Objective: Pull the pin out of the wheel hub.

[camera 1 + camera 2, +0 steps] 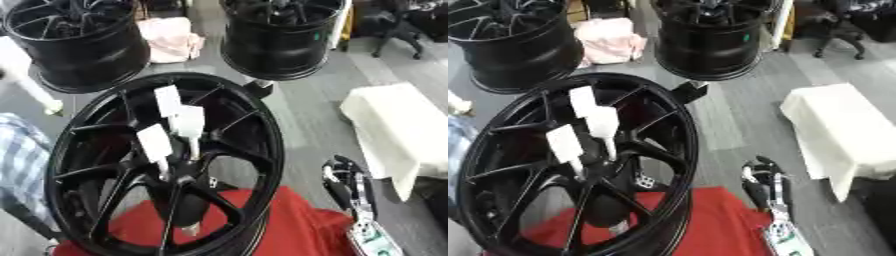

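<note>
While a checked cloth (pixel 19 150) shows at the left edge, a black wheel rim (pixel 262 125) lies tilted, face up, at the centre of the view, its lower part resting on a red cloth (pixel 289 227). Three white pins (pixel 157 145) with blocky white heads stick out of the wheel hub (pixel 179 175), grouped close together and pointing up toward the camera; their thin shanks run down into the hub between the spokes. Behind, two more black wheels (pixel 79 45) sit raised above the grey floor with a pink cloth (pixel 173 39) between them. Right of the rim, the robot's right hand (pixel 346 182) rises from the lower right, fingers up and relaxed, holding nothing and well apart from the pins. Farther right lies a white cloth-covered block (pixel 394 130). The left hand does not show.
</note>
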